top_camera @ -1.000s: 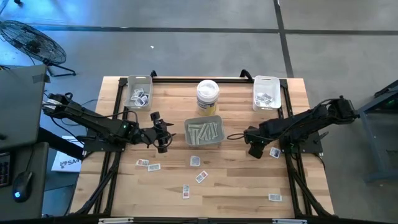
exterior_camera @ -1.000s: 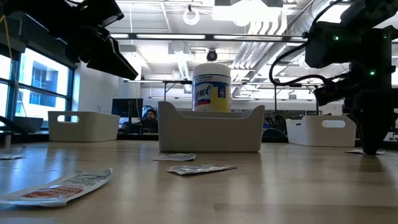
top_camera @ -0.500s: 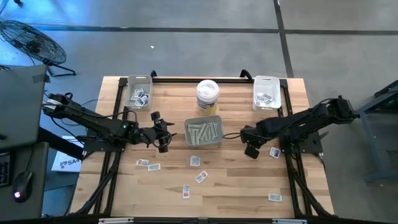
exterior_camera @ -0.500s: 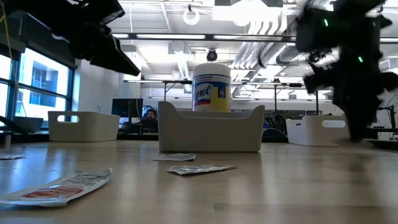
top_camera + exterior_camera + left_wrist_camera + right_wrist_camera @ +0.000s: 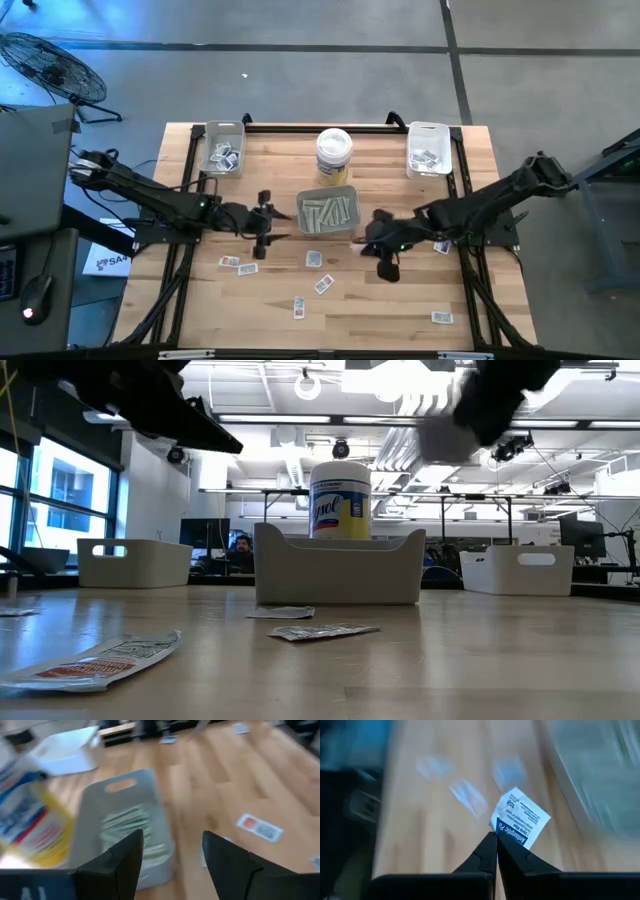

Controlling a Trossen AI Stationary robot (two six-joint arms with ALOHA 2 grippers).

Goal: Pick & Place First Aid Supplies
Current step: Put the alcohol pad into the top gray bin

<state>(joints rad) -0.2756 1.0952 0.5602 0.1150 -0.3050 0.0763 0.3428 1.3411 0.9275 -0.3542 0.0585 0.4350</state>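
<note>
My right gripper (image 5: pixel 387 268) hangs over the table's middle, near side of the grey tray (image 5: pixel 328 211), and is shut on a small white square packet with blue print (image 5: pixel 521 821). Long pale strips lie in that tray. My left gripper (image 5: pixel 263 236) stands open above the table just left of the tray, with nothing between its fingers (image 5: pixel 172 862). More small packets lie flat on the wood: two (image 5: pixel 240 266) near the left gripper, several (image 5: pixel 314 259) in the middle, and one (image 5: pixel 442 317) at the near right. My right gripper pinches the packet by one corner (image 5: pixel 504 831) between its two fingertips. The fingers slant down toward the table. The rest of the packet sticks out past the fingertips, and the packet is lifted clear of the wood.
A tall white tub with a yellow label (image 5: pixel 334 155) stands behind the grey tray. White trays with packets sit at the far left (image 5: pixel 224 148) and far right (image 5: pixel 429 148). Another packet (image 5: pixel 441 246) lies beside the right arm.
My right gripper has risen from the table near its right side and swung toward the table's left and near edge, carrying the packet clear of the wood. My left gripper has stayed in place and tipped its fingers up a little.
</note>
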